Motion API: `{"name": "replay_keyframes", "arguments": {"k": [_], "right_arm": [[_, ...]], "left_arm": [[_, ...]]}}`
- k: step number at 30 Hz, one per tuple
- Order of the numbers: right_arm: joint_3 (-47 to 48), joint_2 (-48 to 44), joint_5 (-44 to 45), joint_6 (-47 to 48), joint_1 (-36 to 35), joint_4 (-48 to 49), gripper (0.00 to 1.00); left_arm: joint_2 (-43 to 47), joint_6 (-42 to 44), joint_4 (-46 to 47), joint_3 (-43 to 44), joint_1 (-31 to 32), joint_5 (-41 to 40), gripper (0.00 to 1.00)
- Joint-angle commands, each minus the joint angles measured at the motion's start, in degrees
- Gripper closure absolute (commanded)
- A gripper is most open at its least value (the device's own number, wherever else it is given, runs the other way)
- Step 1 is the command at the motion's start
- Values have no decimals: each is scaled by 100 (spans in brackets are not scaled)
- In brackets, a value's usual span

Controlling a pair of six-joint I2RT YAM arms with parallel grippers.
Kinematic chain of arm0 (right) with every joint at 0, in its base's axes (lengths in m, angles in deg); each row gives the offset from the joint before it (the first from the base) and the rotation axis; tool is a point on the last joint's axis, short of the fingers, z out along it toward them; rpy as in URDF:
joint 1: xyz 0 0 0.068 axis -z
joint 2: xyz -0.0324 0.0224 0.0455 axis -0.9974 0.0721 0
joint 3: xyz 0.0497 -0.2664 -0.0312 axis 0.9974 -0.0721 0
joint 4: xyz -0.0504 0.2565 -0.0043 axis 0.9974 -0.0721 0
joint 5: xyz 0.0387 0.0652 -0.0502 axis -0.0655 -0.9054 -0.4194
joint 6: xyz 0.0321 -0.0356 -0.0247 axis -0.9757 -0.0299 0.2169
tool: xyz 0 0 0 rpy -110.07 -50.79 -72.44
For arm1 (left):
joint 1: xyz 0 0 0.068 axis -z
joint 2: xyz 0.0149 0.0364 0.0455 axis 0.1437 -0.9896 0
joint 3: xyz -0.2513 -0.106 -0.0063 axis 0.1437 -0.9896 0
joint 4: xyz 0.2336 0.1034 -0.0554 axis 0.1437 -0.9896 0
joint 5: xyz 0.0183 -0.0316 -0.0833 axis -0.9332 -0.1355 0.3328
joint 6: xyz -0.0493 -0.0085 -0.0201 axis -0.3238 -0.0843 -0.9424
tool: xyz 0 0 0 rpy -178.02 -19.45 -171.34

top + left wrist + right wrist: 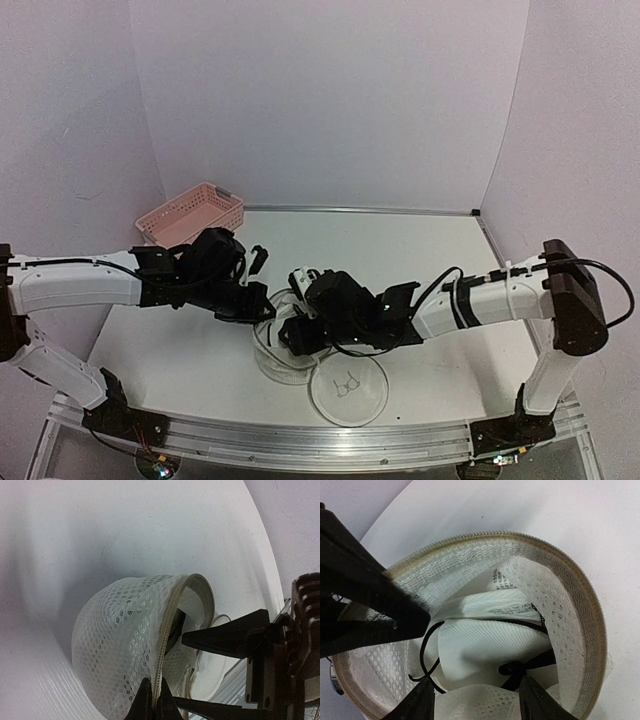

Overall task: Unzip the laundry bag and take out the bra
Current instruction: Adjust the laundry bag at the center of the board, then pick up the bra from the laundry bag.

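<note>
While left claw (153, 700), fully closed, pinches laundry bag (115, 630) at zip rim, bag sits unzipped on worktop (420, 250); bra (485, 645) bunched inside. Right claw (476, 680) approx half open in bag mouth, straddling bra; no grip seen.

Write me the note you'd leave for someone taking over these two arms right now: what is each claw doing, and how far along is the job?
Left gripper: shut on the zip rim of the laundry bag, holding its mouth up and open.
Right gripper: open, fingers reaching into the mouth, right at the bra but not closed on it.
Bra: folded inside the bag.
Done: bag unzipped; its lid half lies flat on the table.
Left: close on the bra and lift it out.
</note>
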State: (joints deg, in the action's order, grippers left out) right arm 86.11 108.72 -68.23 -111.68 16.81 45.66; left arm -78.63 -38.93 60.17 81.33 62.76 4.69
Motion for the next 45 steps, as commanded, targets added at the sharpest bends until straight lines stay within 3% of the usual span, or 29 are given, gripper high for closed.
{"name": "replay_keyframes", "arguments": {"k": [1, 12, 30, 45], "right_arm": [[465, 250, -8, -374, 4, 379, 39], [852, 713, 284, -731, 23, 436, 34], [1361, 1427, 651, -1080, 137, 436, 31], [1230, 1462, 741, -1157, 234, 509, 31]], "left_arm": [[276, -142, 251, -128, 21, -548, 100], [115, -197, 55, -406, 19, -1261, 100], [-506, -44, 123, -635, 30, -1200, 100], [-730, 133, 947, -747, 32, -90, 100]]}}
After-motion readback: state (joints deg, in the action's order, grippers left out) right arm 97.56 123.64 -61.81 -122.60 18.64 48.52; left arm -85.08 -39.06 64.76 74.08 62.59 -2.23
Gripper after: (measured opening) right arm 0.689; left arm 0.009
